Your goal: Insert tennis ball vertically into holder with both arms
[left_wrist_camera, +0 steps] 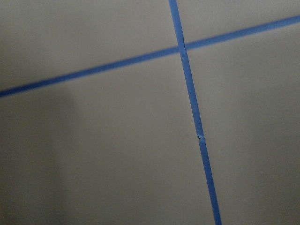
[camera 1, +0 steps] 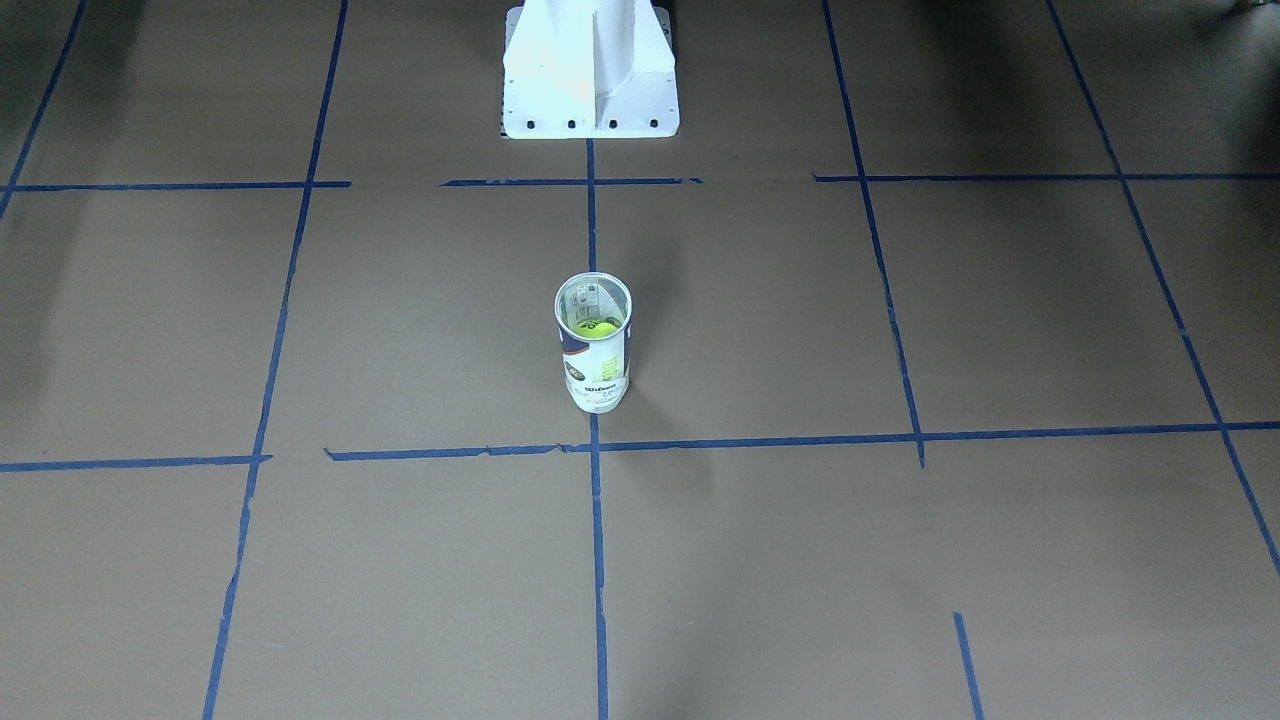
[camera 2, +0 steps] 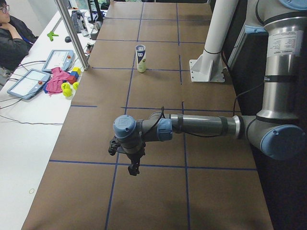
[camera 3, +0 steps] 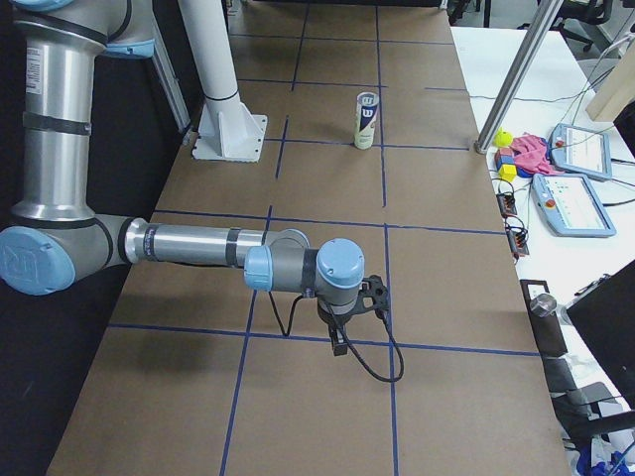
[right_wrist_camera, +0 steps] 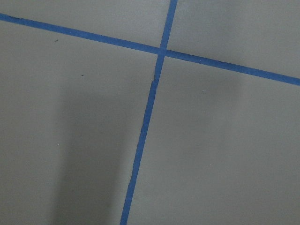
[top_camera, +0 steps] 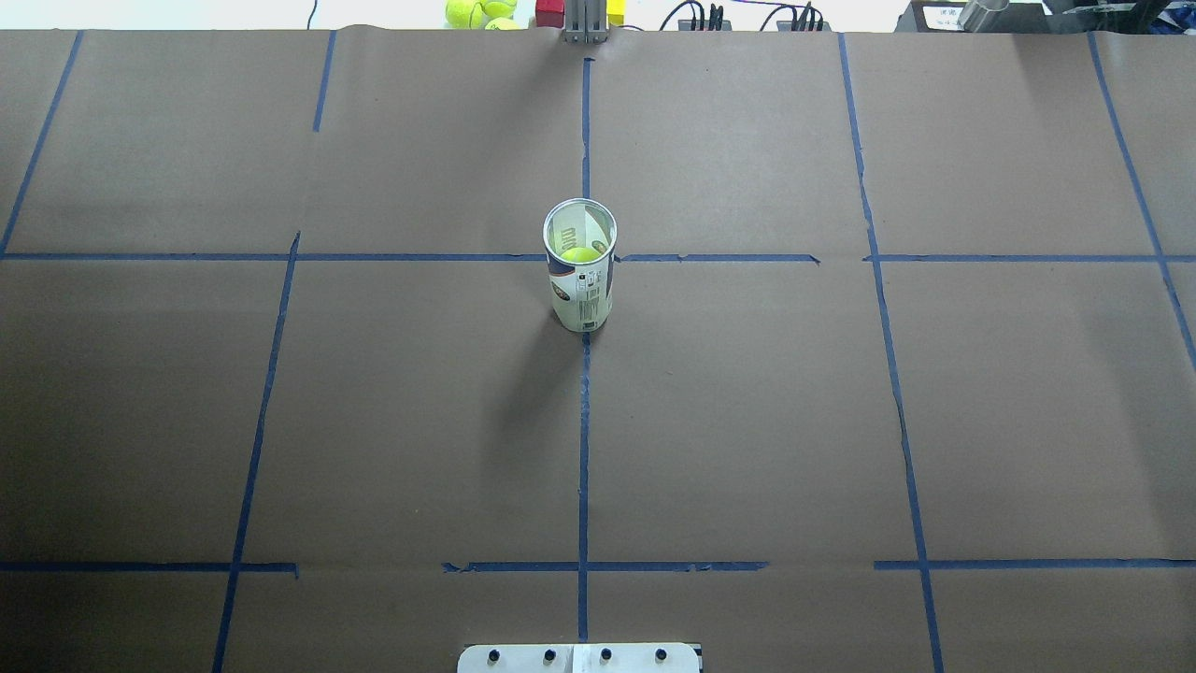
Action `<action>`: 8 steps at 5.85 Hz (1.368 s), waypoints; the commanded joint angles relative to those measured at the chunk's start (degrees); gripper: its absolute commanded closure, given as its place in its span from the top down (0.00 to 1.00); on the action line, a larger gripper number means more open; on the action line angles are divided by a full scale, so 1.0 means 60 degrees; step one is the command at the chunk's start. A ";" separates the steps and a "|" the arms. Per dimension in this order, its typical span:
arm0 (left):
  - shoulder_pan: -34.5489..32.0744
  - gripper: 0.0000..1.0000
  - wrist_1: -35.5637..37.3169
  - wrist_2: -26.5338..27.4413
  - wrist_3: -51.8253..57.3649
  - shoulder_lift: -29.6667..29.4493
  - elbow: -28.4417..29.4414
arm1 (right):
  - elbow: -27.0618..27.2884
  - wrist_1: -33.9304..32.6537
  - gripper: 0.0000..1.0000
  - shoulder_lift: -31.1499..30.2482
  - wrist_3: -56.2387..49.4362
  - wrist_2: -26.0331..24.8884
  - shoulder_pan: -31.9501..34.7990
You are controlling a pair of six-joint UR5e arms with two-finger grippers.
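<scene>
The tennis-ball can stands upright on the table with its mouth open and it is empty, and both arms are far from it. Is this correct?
The tennis-ball can is not empty: a yellow-green tennis ball lies inside it, as the overhead exterior view shows through the open mouth. The rest holds: it stands upright, and the left arm and the right arm are far from it.

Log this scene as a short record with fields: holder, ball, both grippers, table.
holder: upright, mouth up, on the centre tape line
tennis ball: inside the holder
left gripper: over the table's end, far from the holder, pointing down; state cannot be told
right gripper: over the opposite end, pointing down; state cannot be told
table: brown paper, blue tape grid
</scene>
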 commanded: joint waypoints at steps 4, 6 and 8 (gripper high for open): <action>-0.0408 1.00 -0.0458 -0.0062 0.0011 0.0461 -0.0401 | 0.0000 0.0000 1.00 0.0000 0.0003 0.0000 0.0000; -0.0394 1.00 -0.0458 -0.0062 -0.0003 0.0623 -0.0416 | 0.0000 0.0000 1.00 -0.0059 0.0003 0.0029 0.0000; -0.0379 1.00 -0.0473 -0.0077 0.0012 0.0652 -0.0430 | 0.0000 0.0000 1.00 -0.0059 0.0018 0.0029 0.0000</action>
